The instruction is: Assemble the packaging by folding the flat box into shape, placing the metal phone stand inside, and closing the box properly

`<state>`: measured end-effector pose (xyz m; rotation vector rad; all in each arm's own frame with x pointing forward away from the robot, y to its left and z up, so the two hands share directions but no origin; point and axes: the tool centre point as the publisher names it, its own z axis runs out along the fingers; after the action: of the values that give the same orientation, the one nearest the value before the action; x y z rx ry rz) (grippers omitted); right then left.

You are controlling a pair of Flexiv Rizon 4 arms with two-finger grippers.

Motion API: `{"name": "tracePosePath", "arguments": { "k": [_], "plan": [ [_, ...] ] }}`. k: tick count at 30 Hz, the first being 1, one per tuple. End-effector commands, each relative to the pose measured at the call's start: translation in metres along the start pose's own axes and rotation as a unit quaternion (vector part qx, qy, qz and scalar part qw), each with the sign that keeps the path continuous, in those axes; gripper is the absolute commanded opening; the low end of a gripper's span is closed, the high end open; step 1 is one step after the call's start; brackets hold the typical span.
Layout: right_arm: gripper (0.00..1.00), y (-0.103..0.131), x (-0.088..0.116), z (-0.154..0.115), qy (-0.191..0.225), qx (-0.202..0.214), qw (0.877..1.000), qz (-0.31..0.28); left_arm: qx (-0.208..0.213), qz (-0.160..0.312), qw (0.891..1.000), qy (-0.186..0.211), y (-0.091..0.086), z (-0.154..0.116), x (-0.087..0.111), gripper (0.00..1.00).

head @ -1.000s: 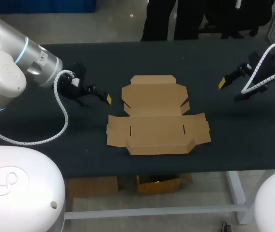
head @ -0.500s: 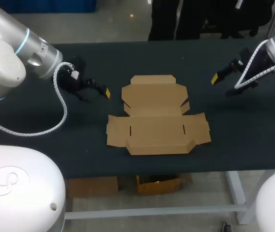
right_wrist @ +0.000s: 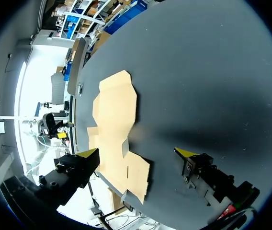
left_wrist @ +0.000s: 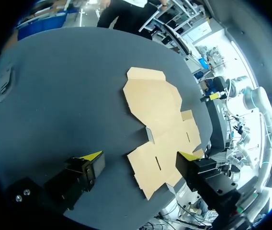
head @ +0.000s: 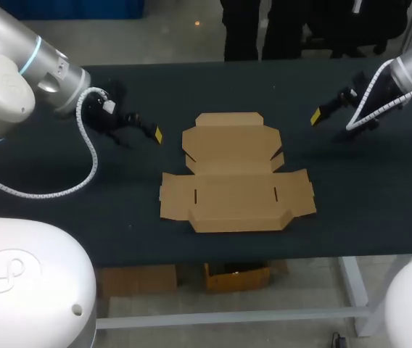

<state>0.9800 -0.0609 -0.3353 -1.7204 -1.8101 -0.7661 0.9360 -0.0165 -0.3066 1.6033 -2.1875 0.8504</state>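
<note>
The flat brown cardboard box (head: 235,170) lies unfolded in the middle of the dark table, with its flaps spread out and slots in the near panel. My left gripper (head: 152,133) hovers just left of the box's far left corner, open and holding nothing. My right gripper (head: 320,114) hangs to the right of the box's far side, also open and holding nothing. In the left wrist view, the box (left_wrist: 160,115) lies ahead of the open left gripper (left_wrist: 140,156). In the right wrist view, the box (right_wrist: 114,120) lies ahead of the open right gripper (right_wrist: 137,153). The metal phone stand shows on the table at the left edge of the left wrist view.
The dark table (head: 83,210) extends well beyond the box on the left, right and far sides. Its front edge runs close below the box's near flap. The left arm's white cable (head: 90,156) loops above the table's left part.
The left gripper has moved a little toward the far side of the table. The right gripper has moved left toward the box. The box has not moved.
</note>
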Motion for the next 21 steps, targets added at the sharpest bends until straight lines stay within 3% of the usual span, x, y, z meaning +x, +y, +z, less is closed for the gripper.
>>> {"name": "tracePosePath", "arguments": {
  "k": [1,14,21],
  "plan": [
    [1.0,0.008,-0.003,0.007,0.009,0.002,1.0,-0.006,-0.006,0.0,1.0,-0.003,-0.006,0.0,0.002,1.0],
    [1.0,0.024,-0.001,0.025,0.035,-0.018,0.999,-0.017,-0.002,-0.003,1.0,0.002,-0.022,-0.004,0.0,1.0],
    [1.0,0.024,-0.001,0.025,0.035,-0.018,0.999,-0.017,-0.002,-0.003,1.0,0.002,-0.022,-0.004,0.0,1.0]
  ]
}}
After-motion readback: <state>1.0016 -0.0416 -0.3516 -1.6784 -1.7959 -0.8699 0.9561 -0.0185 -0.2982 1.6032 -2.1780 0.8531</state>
